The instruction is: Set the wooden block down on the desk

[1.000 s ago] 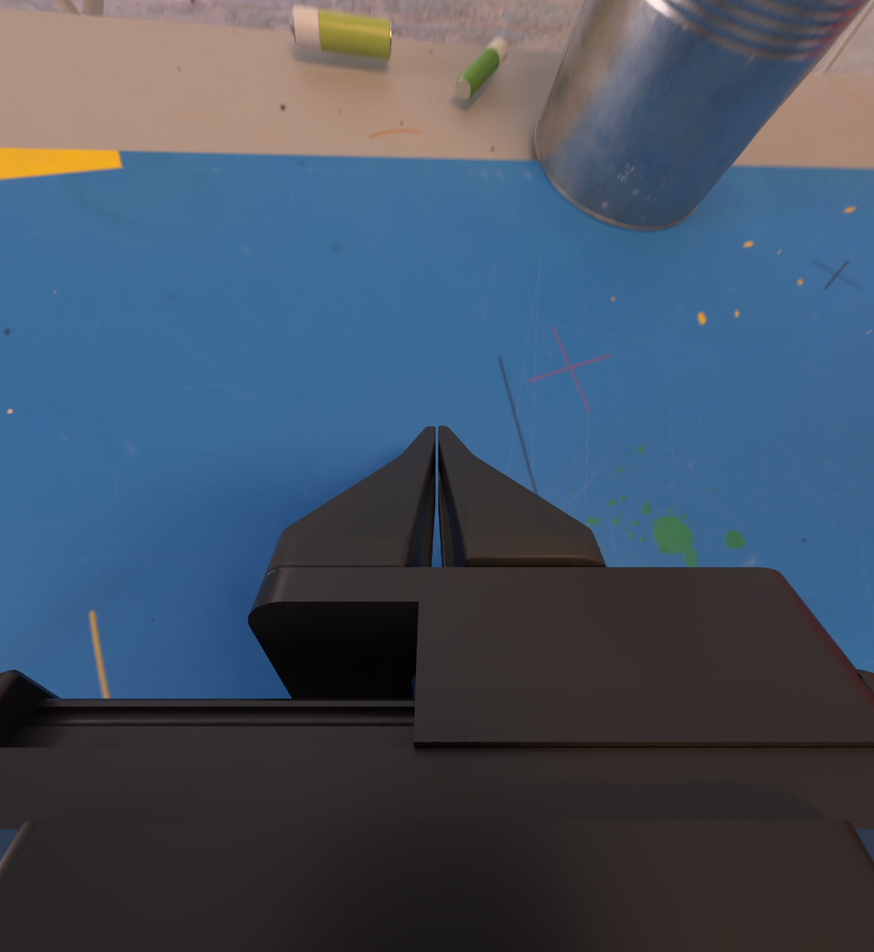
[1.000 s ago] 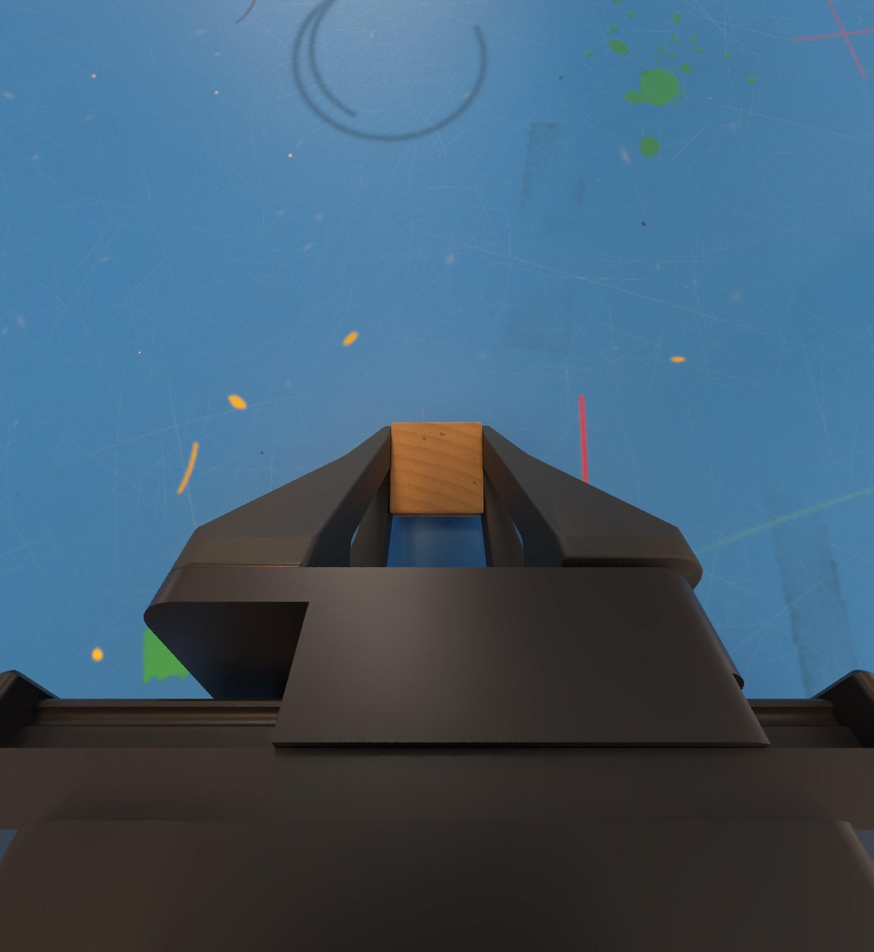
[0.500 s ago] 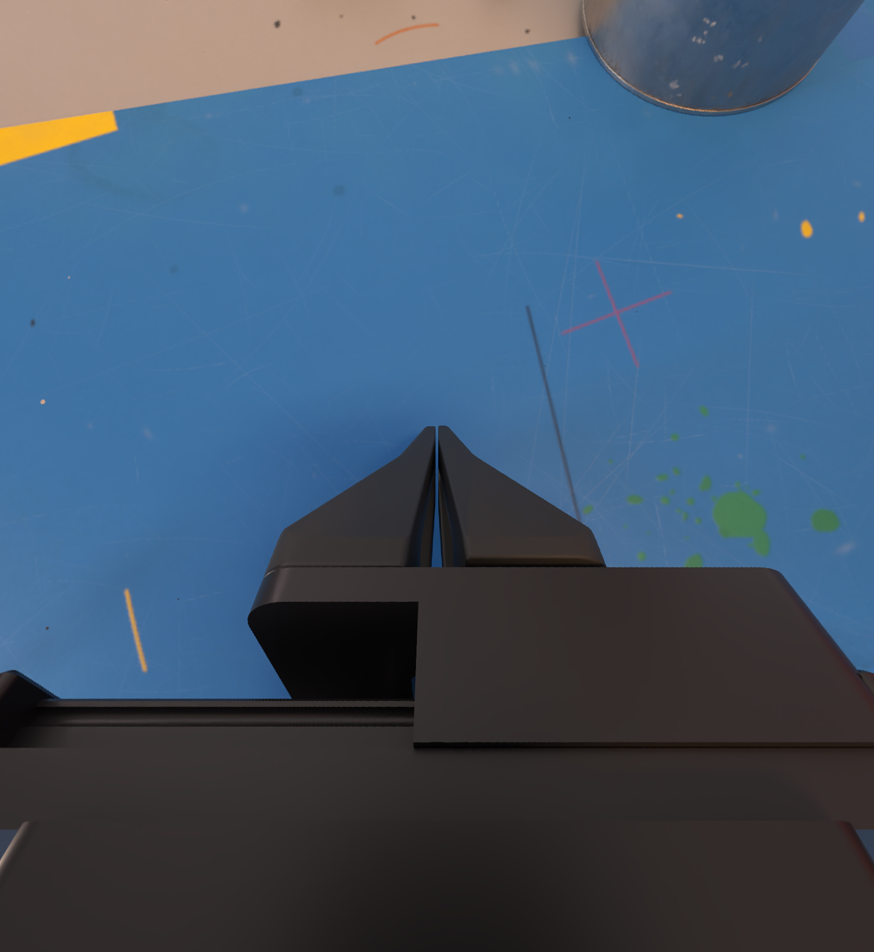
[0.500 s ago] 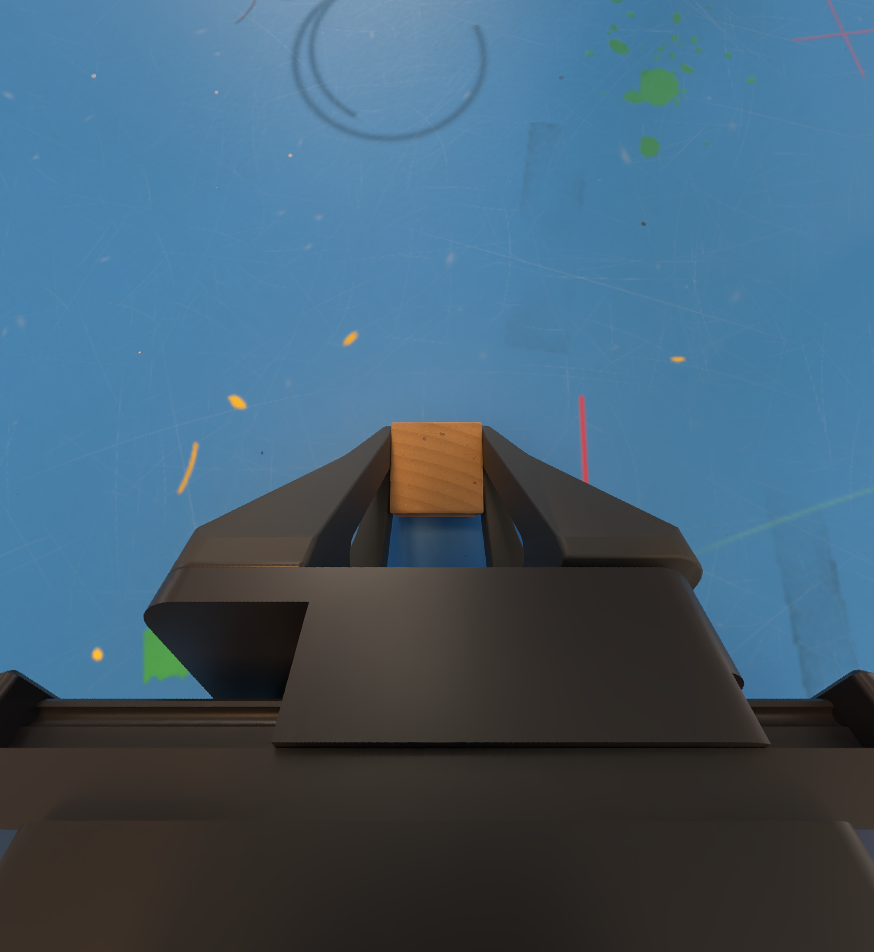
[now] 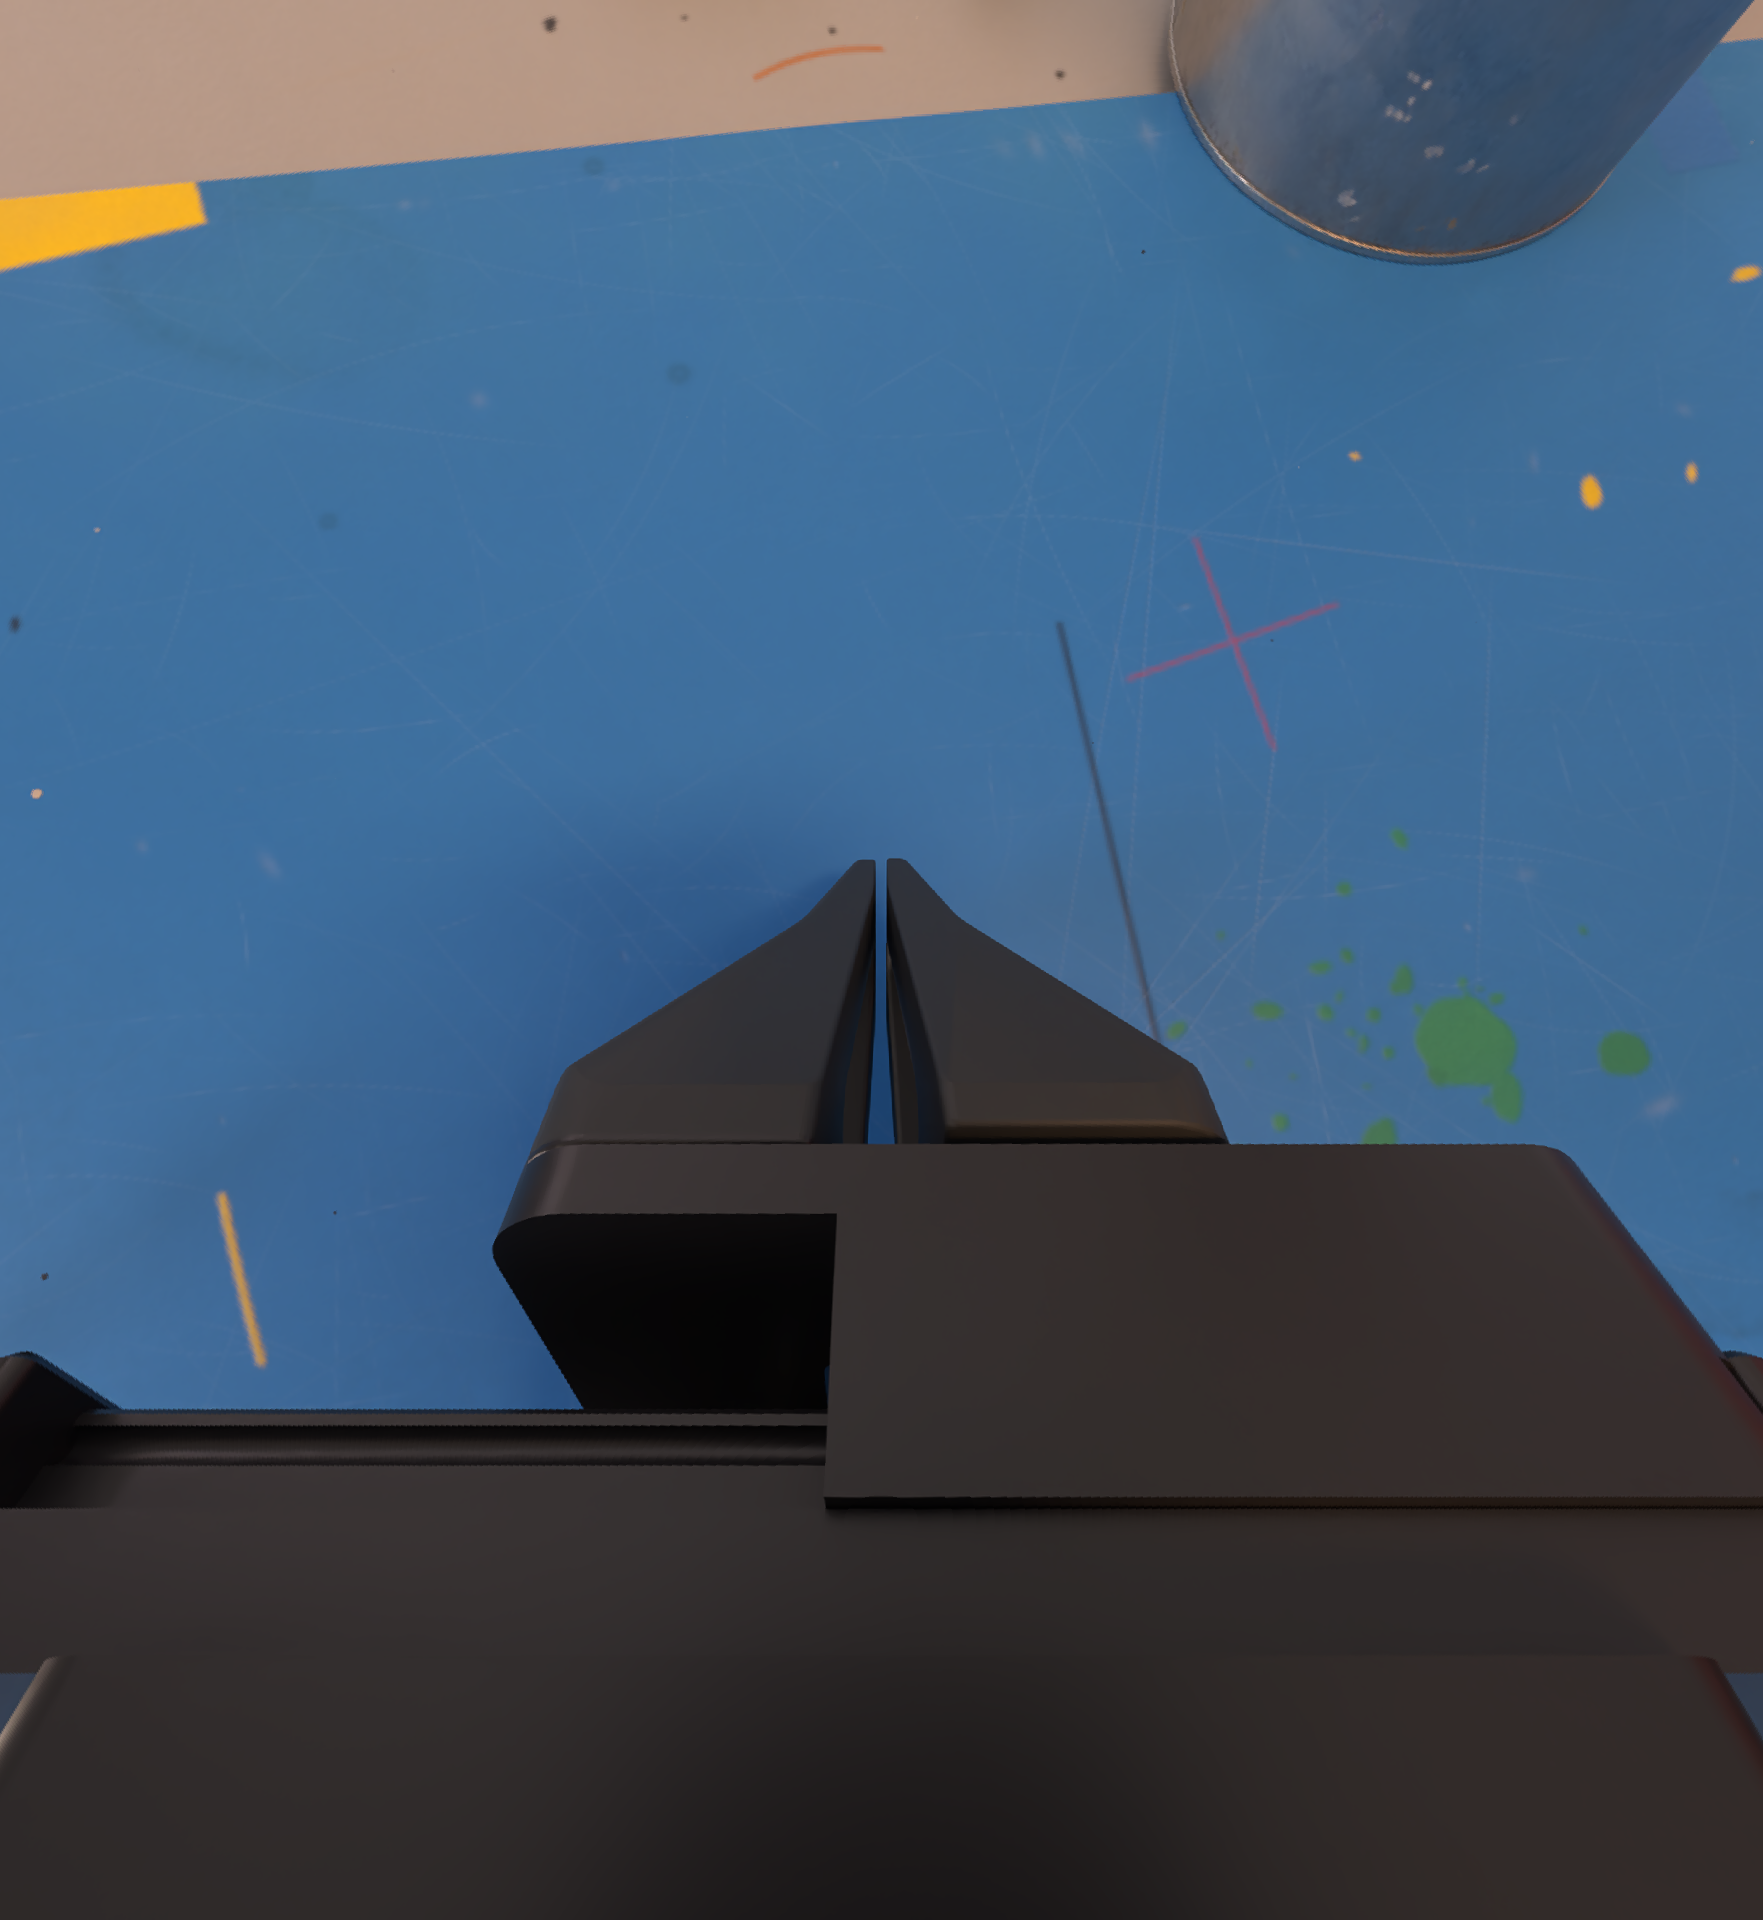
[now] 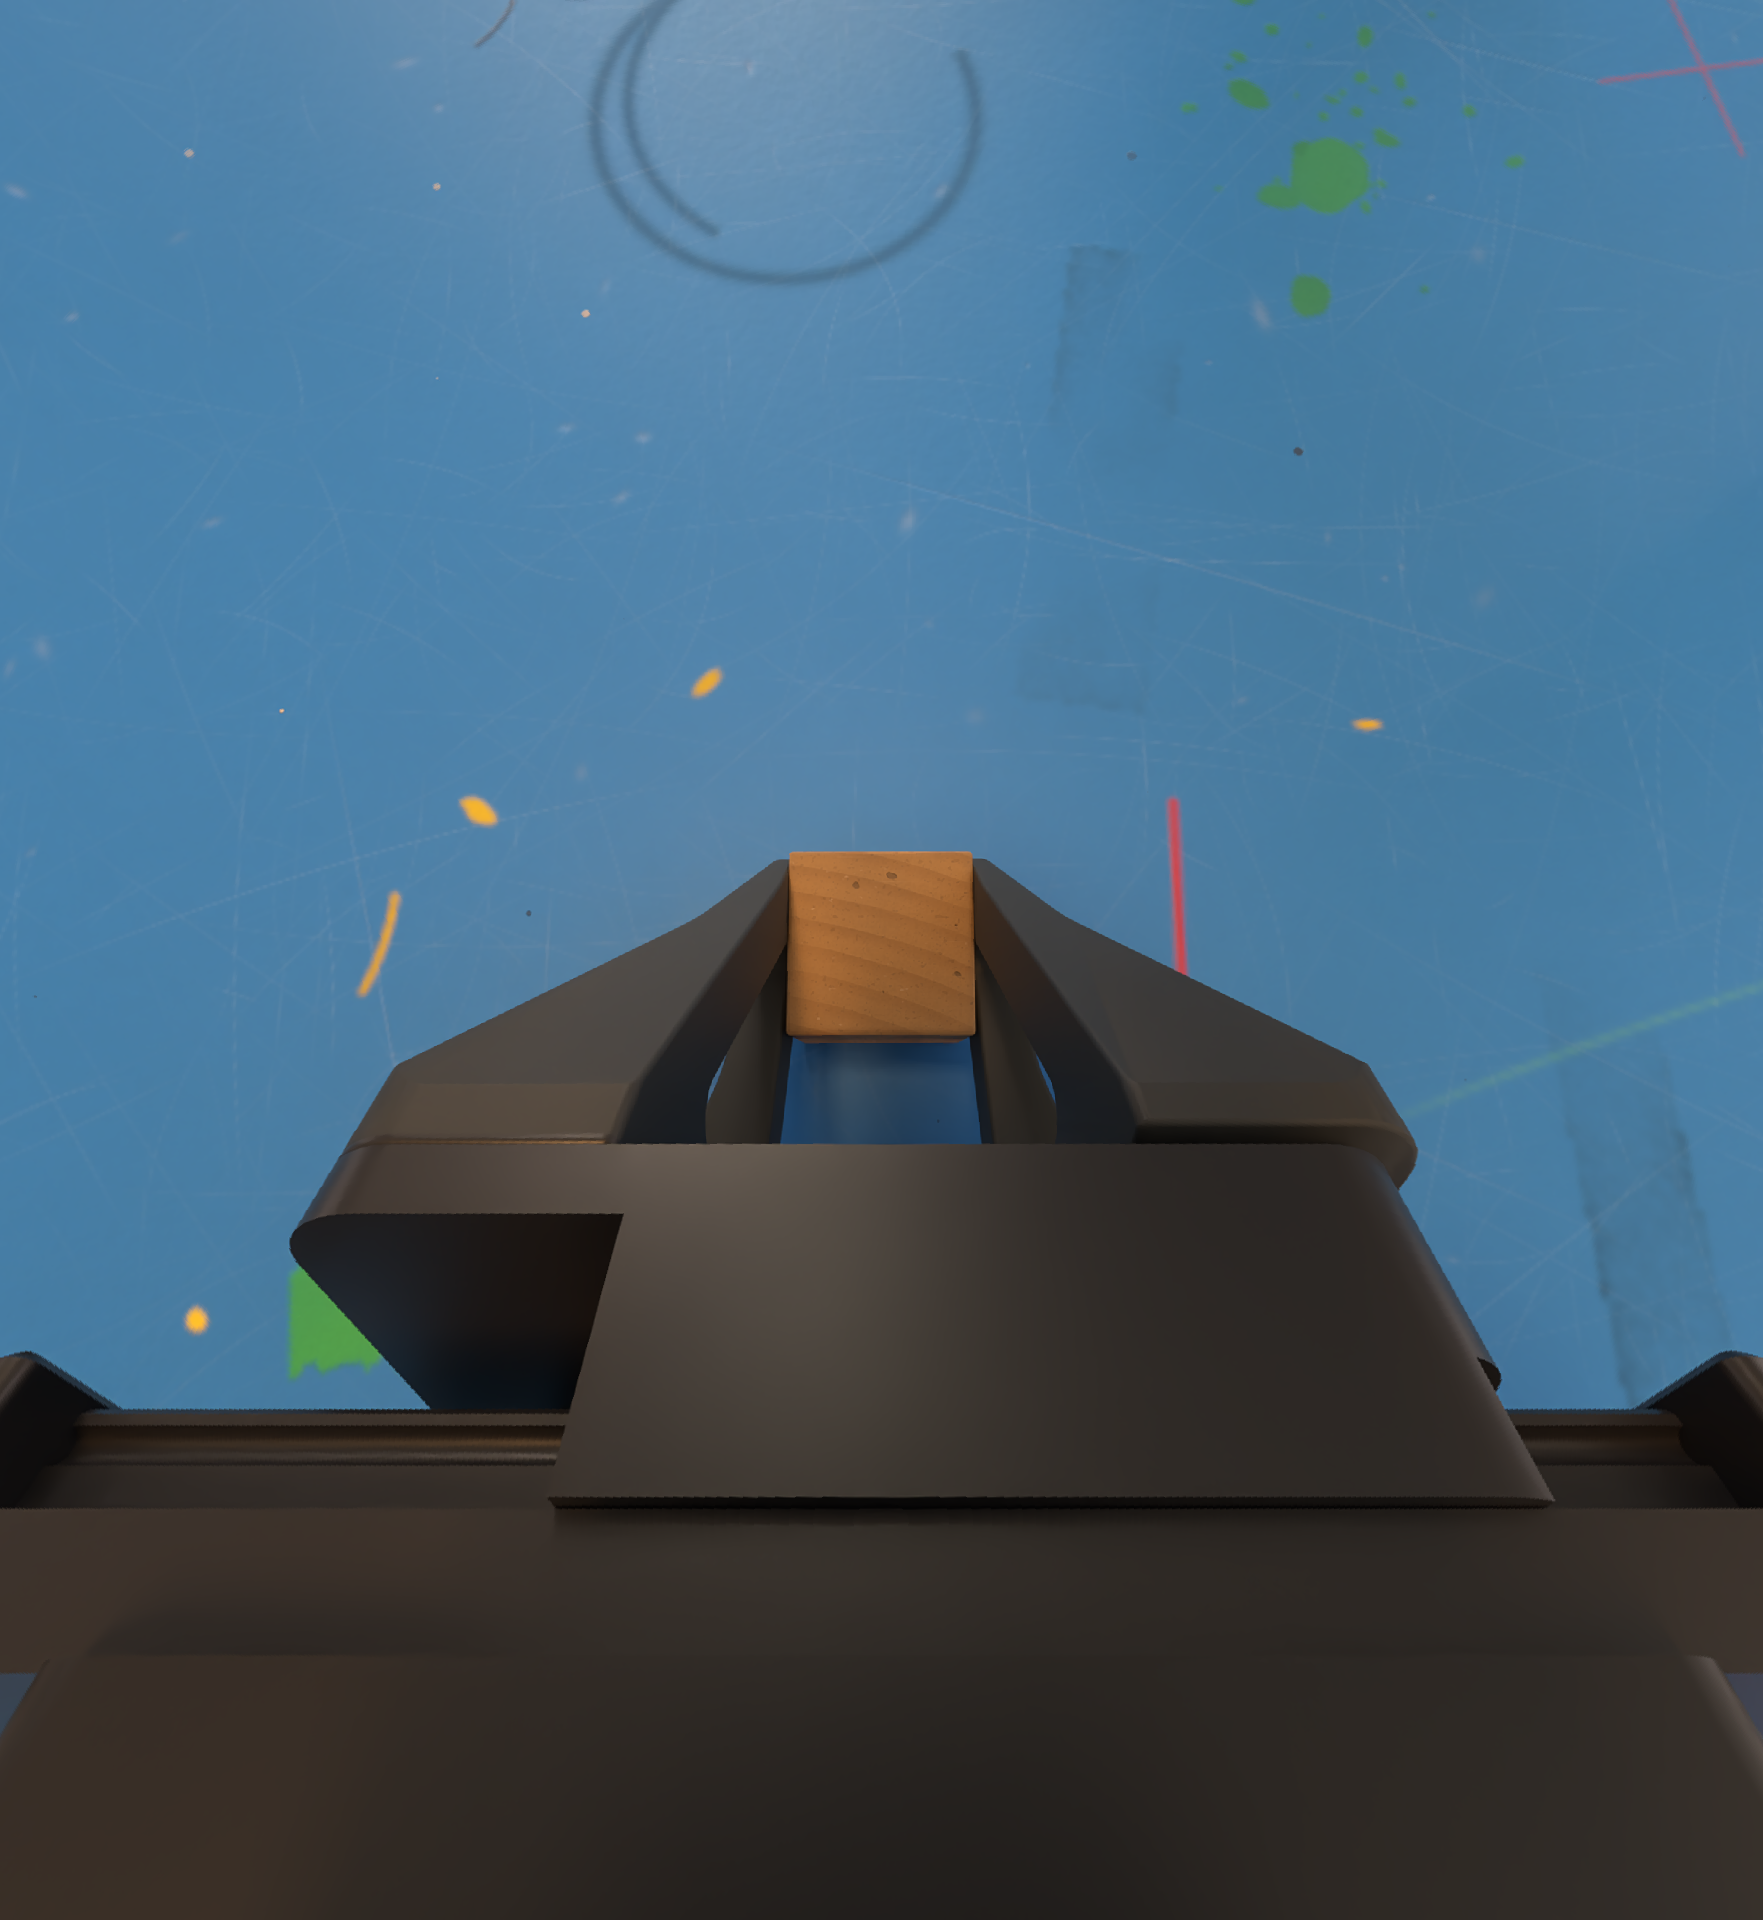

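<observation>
A small wooden block is clamped between the two black fingers of my right gripper, which is shut on it above the blue desk mat. Whether the block touches the mat I cannot tell. My left gripper is shut and empty, its fingertips together over the blue mat. The block does not show in the left wrist view.
A metal can stands at the mat's far right edge in the left wrist view, partly on the tan desk. A yellow patch lies at the far left. Paint specks, a dark ring mark and green splatters mark the mat.
The left wrist view has shifted: the can and the desk edge moved up in the frame, the batteries behind left the view. The right gripper and the block have not moved.
</observation>
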Action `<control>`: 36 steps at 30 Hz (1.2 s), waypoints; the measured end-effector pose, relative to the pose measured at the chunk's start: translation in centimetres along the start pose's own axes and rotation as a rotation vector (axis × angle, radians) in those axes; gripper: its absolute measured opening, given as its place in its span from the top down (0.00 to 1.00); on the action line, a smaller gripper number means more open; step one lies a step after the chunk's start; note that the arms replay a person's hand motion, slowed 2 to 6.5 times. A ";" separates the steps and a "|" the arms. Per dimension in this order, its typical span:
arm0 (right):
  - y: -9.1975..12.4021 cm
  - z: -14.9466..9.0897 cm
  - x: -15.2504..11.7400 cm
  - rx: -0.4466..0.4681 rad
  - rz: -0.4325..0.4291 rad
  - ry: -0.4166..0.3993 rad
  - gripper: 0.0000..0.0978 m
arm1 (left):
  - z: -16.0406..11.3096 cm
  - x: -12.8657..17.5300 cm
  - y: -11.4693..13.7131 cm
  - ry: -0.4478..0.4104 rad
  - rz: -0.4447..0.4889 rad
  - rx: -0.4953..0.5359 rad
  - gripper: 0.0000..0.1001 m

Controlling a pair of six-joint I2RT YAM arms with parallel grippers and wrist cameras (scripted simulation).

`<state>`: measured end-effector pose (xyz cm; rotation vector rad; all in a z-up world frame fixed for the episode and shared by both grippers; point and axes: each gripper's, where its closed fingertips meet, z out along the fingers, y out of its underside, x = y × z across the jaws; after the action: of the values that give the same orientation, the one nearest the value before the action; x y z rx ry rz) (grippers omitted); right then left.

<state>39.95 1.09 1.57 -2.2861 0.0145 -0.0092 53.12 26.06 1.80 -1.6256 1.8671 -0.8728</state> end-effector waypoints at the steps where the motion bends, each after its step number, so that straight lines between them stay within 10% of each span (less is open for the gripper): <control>1: 0.0 0.0 0.0 0.000 0.000 0.000 0.72 | 0.0 0.0 0.0 0.001 -0.004 0.000 0.98; 36: 0.0 0.0 0.0 0.000 0.000 0.000 0.72 | -0.2 -1.8 0.3 -0.064 -0.038 -0.001 0.80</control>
<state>39.95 1.09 1.57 -2.2861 0.0145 -0.0091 53.07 27.89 1.64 -1.6749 1.7990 -0.8260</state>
